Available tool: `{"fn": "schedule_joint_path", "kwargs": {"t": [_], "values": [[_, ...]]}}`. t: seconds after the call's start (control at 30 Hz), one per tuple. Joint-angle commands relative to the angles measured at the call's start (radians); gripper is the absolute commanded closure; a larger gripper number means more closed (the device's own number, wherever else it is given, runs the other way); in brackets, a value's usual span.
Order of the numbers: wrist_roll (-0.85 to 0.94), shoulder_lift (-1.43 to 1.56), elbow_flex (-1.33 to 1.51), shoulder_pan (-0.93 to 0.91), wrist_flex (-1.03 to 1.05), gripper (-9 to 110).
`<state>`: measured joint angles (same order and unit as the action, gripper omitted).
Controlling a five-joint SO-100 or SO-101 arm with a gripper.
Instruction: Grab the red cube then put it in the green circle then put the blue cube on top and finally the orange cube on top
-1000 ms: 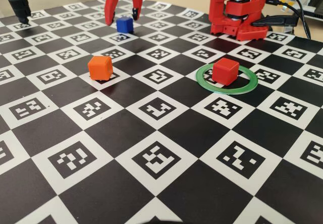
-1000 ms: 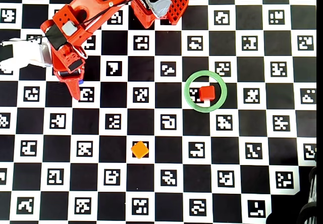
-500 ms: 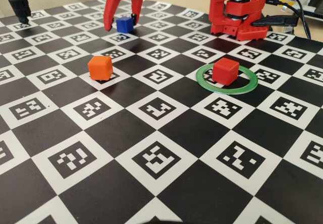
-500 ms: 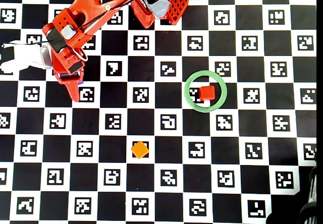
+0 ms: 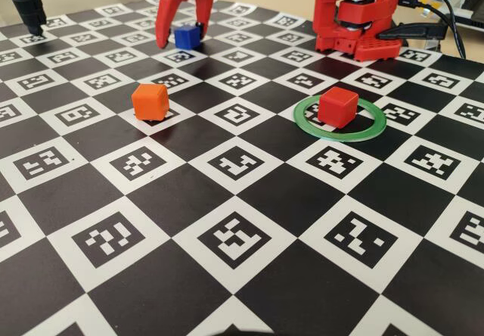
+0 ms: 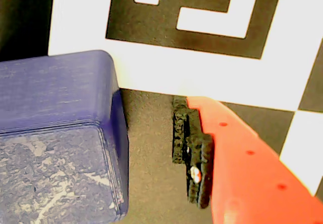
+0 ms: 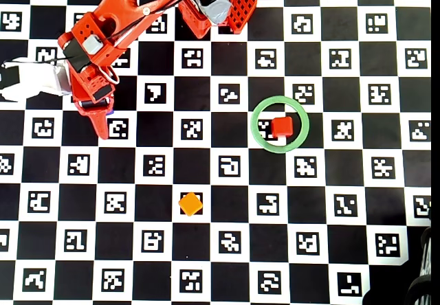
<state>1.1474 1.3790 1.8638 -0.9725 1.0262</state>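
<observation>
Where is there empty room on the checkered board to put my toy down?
The near stretch in front of the orange cube and green circle is bare, as is the gap between them. It's crowded at the back, where the gripper straddles the blue cube.

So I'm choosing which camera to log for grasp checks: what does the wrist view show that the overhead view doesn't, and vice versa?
Only the wrist view shows the blue cube up close, with a visible gap between its side and the black pad of one gripper finger; no contact yet on that side.

Only the overhead view shows the red cube inside the green circle, the orange cube apart on the board, and the arm covering the blue cube.

Both share the gripper and the checkered marker board.
</observation>
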Motion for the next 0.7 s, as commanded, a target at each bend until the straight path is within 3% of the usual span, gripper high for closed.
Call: {"fn": "schedule_joint_path", "kwargs": {"t": [0.0,0.67], "values": [[0.031,0.025,-0.011,-0.011,-0.015,54],[0.229,0.012,-0.014,-0.002,-0.02,54]]}}
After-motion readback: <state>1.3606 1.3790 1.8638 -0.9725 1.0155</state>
